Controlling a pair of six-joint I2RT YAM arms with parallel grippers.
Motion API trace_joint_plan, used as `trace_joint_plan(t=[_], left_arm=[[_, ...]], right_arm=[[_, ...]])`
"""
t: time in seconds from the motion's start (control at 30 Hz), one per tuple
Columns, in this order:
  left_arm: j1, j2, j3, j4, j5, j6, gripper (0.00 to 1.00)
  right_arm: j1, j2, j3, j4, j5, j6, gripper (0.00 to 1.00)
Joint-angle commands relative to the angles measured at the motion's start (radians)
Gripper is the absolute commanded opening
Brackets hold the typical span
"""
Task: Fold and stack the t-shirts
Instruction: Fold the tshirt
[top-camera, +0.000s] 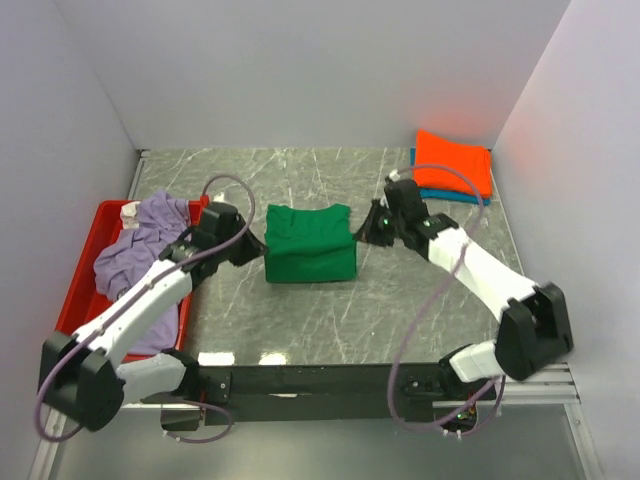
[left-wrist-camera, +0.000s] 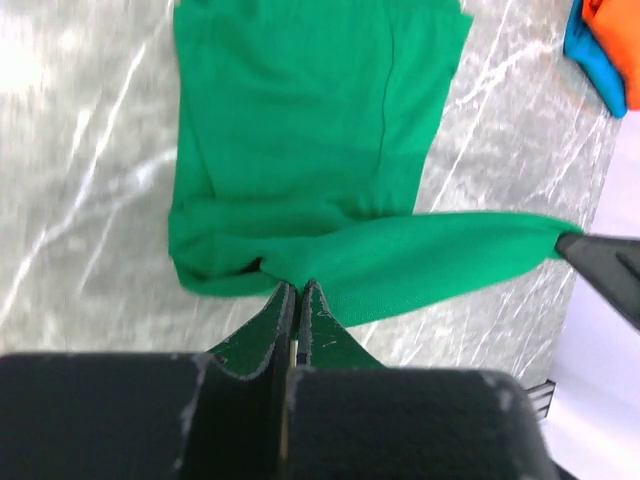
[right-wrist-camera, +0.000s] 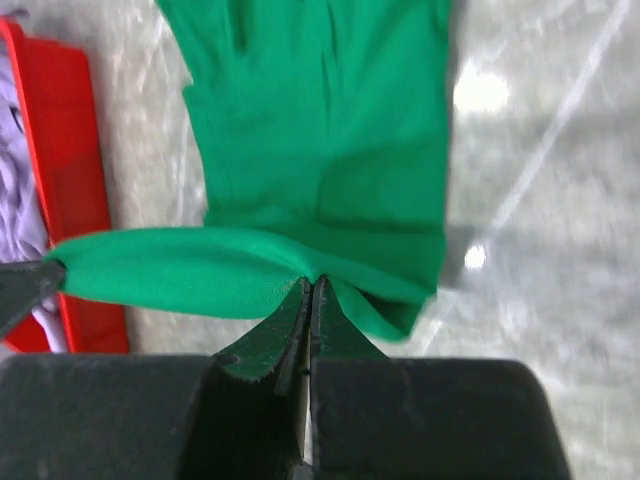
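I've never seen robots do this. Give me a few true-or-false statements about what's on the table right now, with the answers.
1. The left gripper and the right gripper are both pinching the green t-shirt. True.
2. The orange t-shirt lies underneath the blue t-shirt. False: the orange one lies on top.
3. The lavender t-shirt is in the red tray. True.
4. The lavender t-shirt is neatly folded. False: it is crumpled.
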Motion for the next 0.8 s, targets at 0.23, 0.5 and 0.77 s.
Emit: trace_joint_plan(t=[0.23,0.5,0.77], left_arm=[[0.168,0.34,0.251,0.09,0.156,0.131,0.01],[0.233,0.652,0.495,0.075,0.214,0.162,0.0],[0.276,0.848,0.69,0.072,0.236,0.18,0.01]], right_arm=[[-0.127,0.377,0.414,-0.028,-0.127,-0.057,0.0],[-0.193,0.614,0.638,-0.055,-0.176,-0.06,0.0],[-0.229,0.827,0.883,-0.115,-0.224,-0.08,0.15]])
